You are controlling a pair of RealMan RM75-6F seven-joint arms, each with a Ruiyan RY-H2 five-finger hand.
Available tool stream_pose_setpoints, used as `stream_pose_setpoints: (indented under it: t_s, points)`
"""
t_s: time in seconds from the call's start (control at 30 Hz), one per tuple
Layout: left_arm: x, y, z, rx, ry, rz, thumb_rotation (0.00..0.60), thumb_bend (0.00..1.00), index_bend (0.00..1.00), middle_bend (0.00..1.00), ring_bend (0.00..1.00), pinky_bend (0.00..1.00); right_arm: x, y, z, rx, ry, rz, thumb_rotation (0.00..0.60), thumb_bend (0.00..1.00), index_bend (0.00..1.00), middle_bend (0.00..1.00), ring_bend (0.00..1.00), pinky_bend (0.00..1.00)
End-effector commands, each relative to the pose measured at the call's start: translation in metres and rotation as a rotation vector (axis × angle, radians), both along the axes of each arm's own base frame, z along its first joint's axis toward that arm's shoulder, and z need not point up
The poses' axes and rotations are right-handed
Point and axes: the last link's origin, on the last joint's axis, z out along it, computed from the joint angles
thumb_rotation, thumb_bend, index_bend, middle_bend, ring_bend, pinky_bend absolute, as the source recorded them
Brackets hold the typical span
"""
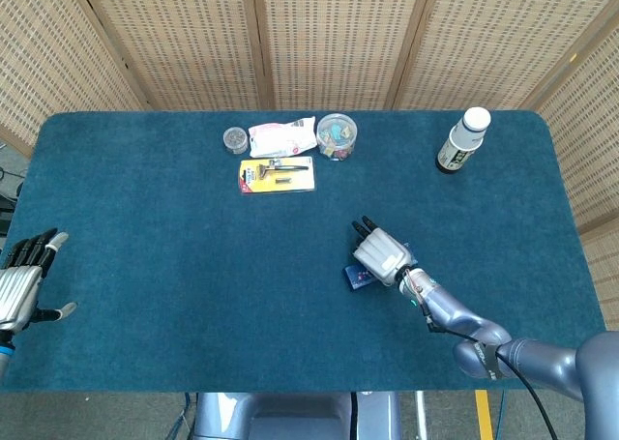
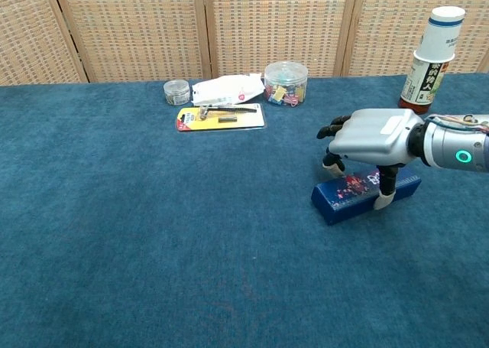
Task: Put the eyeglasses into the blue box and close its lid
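Beneath the right hand [image 2: 372,138]: blue box [image 2: 365,193], lid down, fingers and thumb straddling its long sides, hold unconfirmed. Eyeglasses: not visible. Left hand [image 1: 19,281]: well away, fingers spread, empty. Advice: settle squarely, clasp both sides evenly to avoid skewing.

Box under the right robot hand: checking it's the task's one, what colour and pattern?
Dark blue box, red-and-white print on top; clearest in the chest view.

Blue box [image 2: 365,193] with red-white print; silver right hand [image 2: 372,137], black fingers [image 2: 334,126]; teal table [image 2: 153,233].
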Motion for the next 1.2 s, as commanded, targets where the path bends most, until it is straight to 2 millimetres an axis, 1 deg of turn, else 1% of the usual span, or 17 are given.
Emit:
stream_pose_setpoints:
  t_s: [0.03,0.1,0.13,0.17,0.2,0.27,0.33,0.43,0.47,0.6,0.77,0.8,0.87,0.9,1.0,1.07,1.2]
  points:
    - [0.0,0.0,0.0,0.0,-0.001,0.001,0.6,0.01,0.0,0.0,0.0,0.0,-0.001,0.0,0.0,-0.014,-0.023,0.011,0.6,0.16,0.52,0.45,0.11,0.13]
    - [0.0,0.0,0.0,0.0,-0.001,-0.001,0.6,0.01,0.0,0.0,0.0,0.0,-0.002,0.0,0.001,-0.015,-0.03,0.013,0.6,0.18,0.53,0.45,0.12,0.13]
    - [0.0,0.0,0.0,0.0,0.0,-0.001,0.6,0.01,0.0,0.0,0.0,0.0,-0.002,0.0,0.001,-0.014,-0.032,0.012,0.6,0.18,0.52,0.42,0.12,0.13]
    - [0.0,0.0,0.0,-0.001,0.0,-0.001,0.6,0.01,0.0,0.0,0.0,0.0,-0.003,0.0,0.001,-0.012,-0.033,0.009,0.6,0.16,0.47,0.36,0.11,0.13]
    - [0.0,0.0,0.0,-0.001,0.0,-0.001,0.6,0.01,0.0,0.0,0.0,0.0,-0.005,0.001,0.002,-0.005,-0.034,-0.006,0.6,0.13,0.4,0.29,0.1,0.13]
    - [0.001,-0.001,0.0,-0.002,-0.001,-0.003,0.6,0.01,0.0,0.0,0.0,0.0,-0.01,0.003,0.006,0.023,-0.037,-0.064,0.6,0.03,0.12,0.07,0.03,0.13]
    - [0.001,-0.001,-0.001,-0.005,-0.001,-0.005,0.6,0.01,0.0,0.0,0.0,0.0,-0.011,0.006,0.013,0.046,-0.044,-0.114,0.6,0.0,0.01,0.0,0.0,0.1]
    - [0.002,-0.002,0.0,-0.01,-0.003,-0.01,0.6,0.01,0.0,0.0,0.0,0.0,-0.007,0.011,0.026,0.04,-0.08,-0.15,0.6,0.0,0.0,0.0,0.0,0.02]
    - [0.002,-0.002,0.0,-0.01,-0.004,-0.012,0.6,0.01,0.0,0.0,0.0,0.0,-0.007,0.011,0.03,0.035,-0.086,-0.153,0.6,0.0,0.0,0.0,0.0,0.01]
    - [0.003,-0.005,0.002,-0.004,-0.013,-0.02,0.6,0.01,0.0,0.0,0.0,0.0,-0.008,0.018,0.052,-0.01,-0.138,-0.167,0.6,0.0,0.0,0.0,0.0,0.01]
    - [0.004,-0.01,0.007,0.005,-0.027,-0.035,0.6,0.01,0.0,0.0,0.0,0.0,-0.019,0.038,0.09,-0.105,-0.234,-0.195,0.6,0.0,0.0,0.0,0.0,0.01]
    - [0.004,-0.011,0.008,0.008,-0.031,-0.039,0.6,0.01,0.0,0.0,0.0,0.0,-0.025,0.046,0.101,-0.132,-0.262,-0.207,0.6,0.0,0.0,0.0,0.0,0.01]
    - [0.003,-0.012,0.01,0.014,-0.039,-0.043,0.6,0.01,0.0,0.0,0.0,0.0,-0.036,0.057,0.116,-0.175,-0.302,-0.223,0.6,0.0,0.0,0.0,0.0,0.01]
    - [0.003,-0.013,0.012,0.02,-0.043,-0.044,0.6,0.01,0.0,0.0,0.0,0.0,-0.047,0.067,0.128,-0.214,-0.338,-0.241,0.6,0.0,0.0,0.0,0.0,0.01]
    - [0.002,-0.015,0.015,0.032,-0.052,-0.051,0.6,0.01,0.0,0.0,0.0,0.0,-0.072,0.089,0.15,-0.284,-0.42,-0.275,0.6,0.0,0.0,0.0,0.0,0.01]
    - [0.001,-0.018,0.017,0.042,-0.06,-0.056,0.6,0.01,0.0,0.0,0.0,0.0,-0.095,0.109,0.164,-0.345,-0.489,-0.31,0.6,0.0,0.0,0.0,0.0,0.01]
    - [-0.001,-0.022,0.019,0.061,-0.063,-0.06,0.6,0.01,0.0,0.0,0.0,0.0,-0.127,0.137,0.176,-0.416,-0.585,-0.377,0.6,0.0,0.0,0.0,0.0,0.01]
